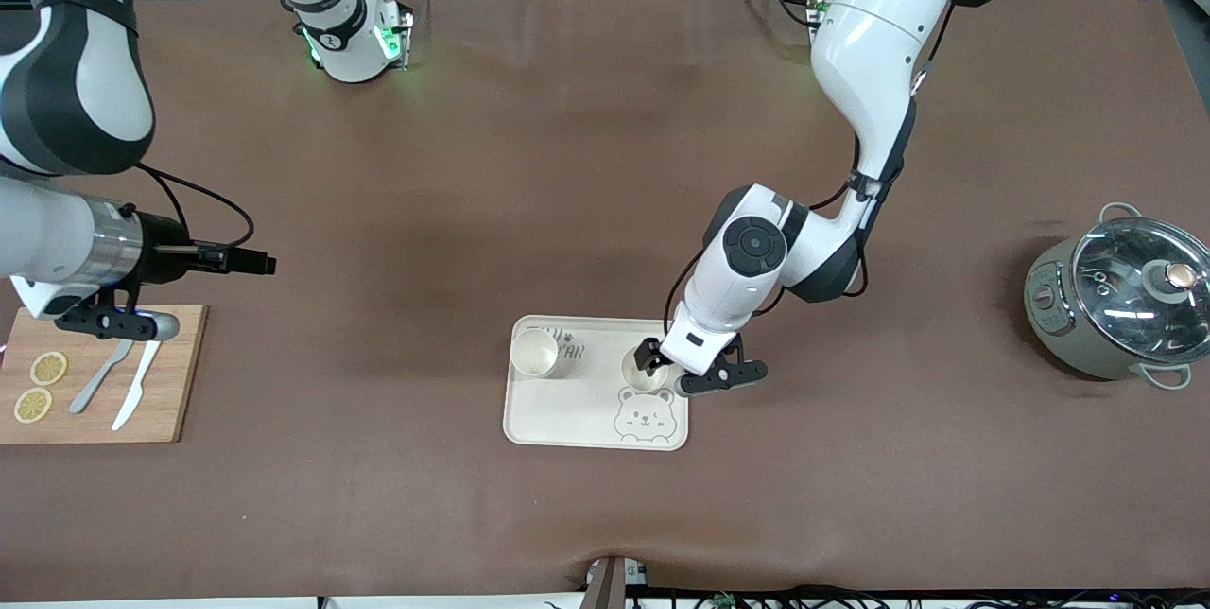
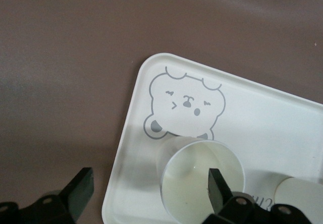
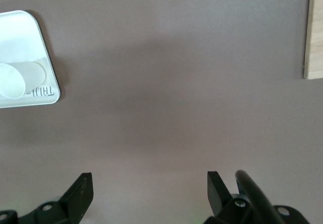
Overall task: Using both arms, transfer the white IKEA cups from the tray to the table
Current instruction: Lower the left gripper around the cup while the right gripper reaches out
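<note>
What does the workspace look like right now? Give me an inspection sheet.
Surface: brown table mat, lightly creased.
Job's things: two cream-white handleless cups upright on the cream rectangular bear tray; first cup toward the right arm's end, second cup beside it.
Clutter: bamboo cutting board with two lemon slices, knife and spoon; grey lidded cooker.
Grippers: left gripper open above the second cup; right gripper open, waiting over bare mat.
Cables: black cable on the right arm.
Surroundings: grey floor.
</note>
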{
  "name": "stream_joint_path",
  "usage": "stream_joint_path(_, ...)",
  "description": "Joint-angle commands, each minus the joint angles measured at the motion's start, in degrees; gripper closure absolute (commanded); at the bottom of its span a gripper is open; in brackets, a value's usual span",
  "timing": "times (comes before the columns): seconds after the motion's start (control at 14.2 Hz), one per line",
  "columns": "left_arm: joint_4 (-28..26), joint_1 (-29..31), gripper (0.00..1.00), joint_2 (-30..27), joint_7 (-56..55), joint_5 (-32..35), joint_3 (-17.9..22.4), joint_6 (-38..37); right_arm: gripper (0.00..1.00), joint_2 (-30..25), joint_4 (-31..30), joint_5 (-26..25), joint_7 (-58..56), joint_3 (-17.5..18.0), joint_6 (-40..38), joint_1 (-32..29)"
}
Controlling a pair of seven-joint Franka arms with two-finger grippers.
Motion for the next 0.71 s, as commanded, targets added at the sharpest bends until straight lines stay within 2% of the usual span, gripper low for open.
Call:
stream_joint_path(0.0,1.04,0.04,0.0,1.79,0.18,1.32,0.24,2.36,0.0,0.92,0.44,0.87,4.84,0.21,1.6,0.53)
stream_joint_path(0.21,1.04,0.04,0.0,2.76,0.09,1.42,0.33,3.51,0.0,2.24,0.44,0.61,6.34,0.21,3.62,2.46)
stream_joint_path(0.49,1.04,-0.31,0.0,3.29,0.0,1.42,0.33,3.68,0.0,4.44,0.52,1.13,14.5,0.21,4.51,3.69)
stream_joint_path(0.64,0.95,-0.4,0.0,3.47,-0.17,1.42,0.33,4.21,0.0,5.67,0.96,4.19,15.84,0.21,4.94,3.79)
